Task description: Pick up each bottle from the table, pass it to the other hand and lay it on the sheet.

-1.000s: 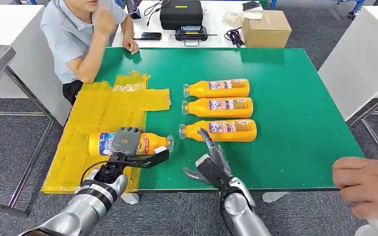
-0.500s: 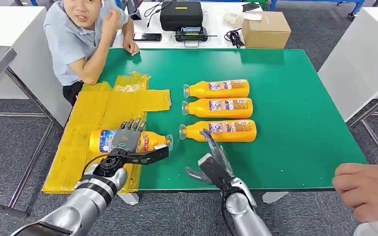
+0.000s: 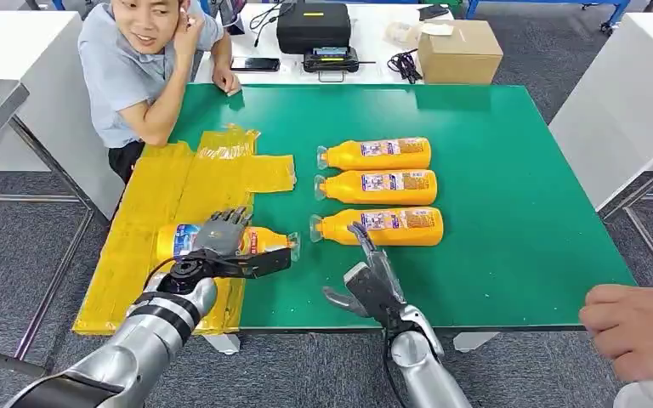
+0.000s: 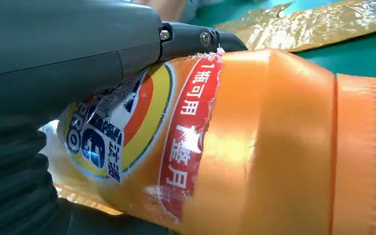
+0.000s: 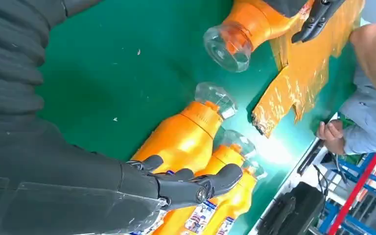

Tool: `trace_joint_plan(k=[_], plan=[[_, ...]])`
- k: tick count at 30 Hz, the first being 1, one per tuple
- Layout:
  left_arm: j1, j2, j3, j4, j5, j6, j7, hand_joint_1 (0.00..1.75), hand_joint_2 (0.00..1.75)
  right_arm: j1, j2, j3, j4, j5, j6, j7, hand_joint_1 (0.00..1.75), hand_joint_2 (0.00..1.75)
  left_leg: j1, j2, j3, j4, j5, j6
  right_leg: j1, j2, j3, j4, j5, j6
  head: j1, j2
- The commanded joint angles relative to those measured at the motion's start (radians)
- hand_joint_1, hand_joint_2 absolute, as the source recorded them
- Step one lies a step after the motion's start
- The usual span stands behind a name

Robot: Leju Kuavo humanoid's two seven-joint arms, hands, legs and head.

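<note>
Left bottle [image 3: 221,242]: lying on yellow sheet [image 3: 178,183], cap at 3 o'clock, left hand [image 3: 217,246] open over it. Three bottles [image 3: 378,187]: side by side on green table [image 3: 510,170]. Right hand [image 3: 372,280]: fingers apart, holding nothing, at 6 o'clock of nearest bottle [image 3: 378,226].

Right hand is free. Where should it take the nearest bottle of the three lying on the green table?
Grip the nearest bottle around its wide labelled body, coming down from above with the right hand. It lies on its side, clear cap toward the yellow sheet; the neck is narrow, the next bottle close behind.
</note>
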Motion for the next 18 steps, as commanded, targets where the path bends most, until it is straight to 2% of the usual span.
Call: trace_joint_plan(k=[1, 18], plan=[[0.065, 0.010, 0.029, 0.110, 0.009, -0.030, -0.012, 0.00, 1.75, -0.046, -0.001, -0.022, 0.077, -0.001, 0.003, -0.004, 0.00, 1.75, 0.001, 0.006, 0.005, -0.003, 0.000, -0.002, 0.001, 0.005, 0.003, -0.003, 0.001, -0.003, 0.000, 0.000], [0.062, 0.000, 0.026, 0.102, 0.028, -0.007, -0.040, 0.00, 1.75, -0.050, -0.003, -0.023, 0.074, 0.001, 0.006, -0.009, 0.00, 1.75, 0.000, 0.002, 0.005, -0.002, 0.000, -0.001, 0.000, 0.002, 0.004, -0.001, 0.000, -0.001, 0.000, 0.000]])
